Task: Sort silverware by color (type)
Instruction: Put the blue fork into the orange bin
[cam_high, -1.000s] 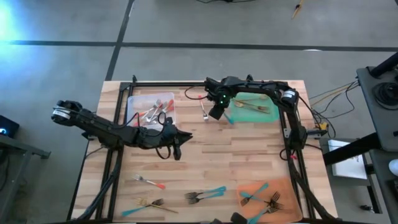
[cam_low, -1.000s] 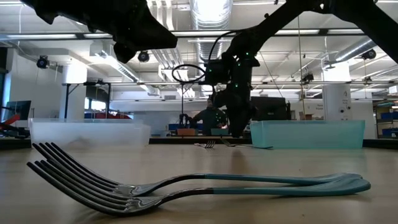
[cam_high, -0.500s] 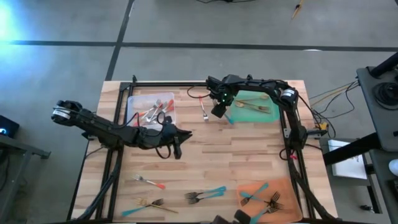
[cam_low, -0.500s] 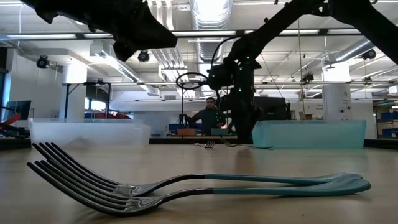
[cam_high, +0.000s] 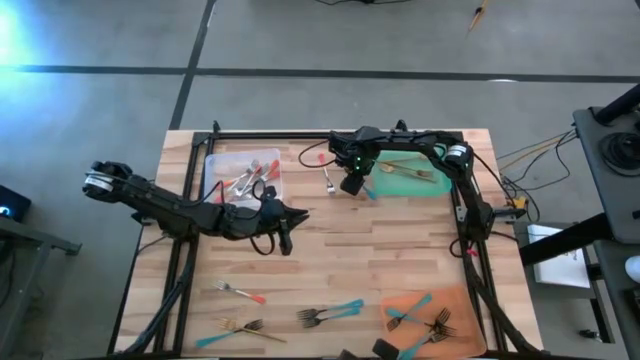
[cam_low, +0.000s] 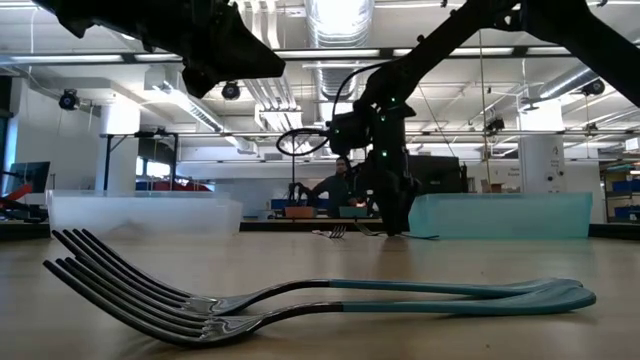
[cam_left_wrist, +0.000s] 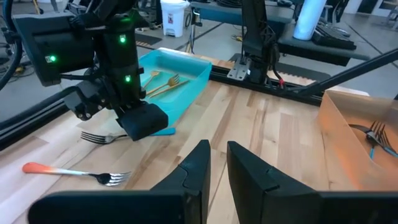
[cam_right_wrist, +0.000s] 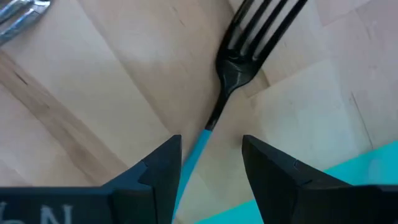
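Teal-handled fork (cam_right_wrist: 211, 118) lies between right claw's (cam_right_wrist: 208, 165) spread fingers (ungripped).

- The table (cam_high: 380, 235) is pale wood in jointed strips, smooth with a matt finish.
- The teal-handled fork (cam_right_wrist: 245, 53) has a dark, glossy metal head and a smooth plastic-looking handle.
- The two forks (cam_low: 300, 297) nearest the low camera show polished, reflective metal tines.
- The green tray (cam_left_wrist: 186, 78) looks like smooth plastic.
- The clear tray (cam_low: 140, 212) is translucent, frosted plastic.
- The right gripper (cam_right_wrist: 208, 165) fingers are matt black.
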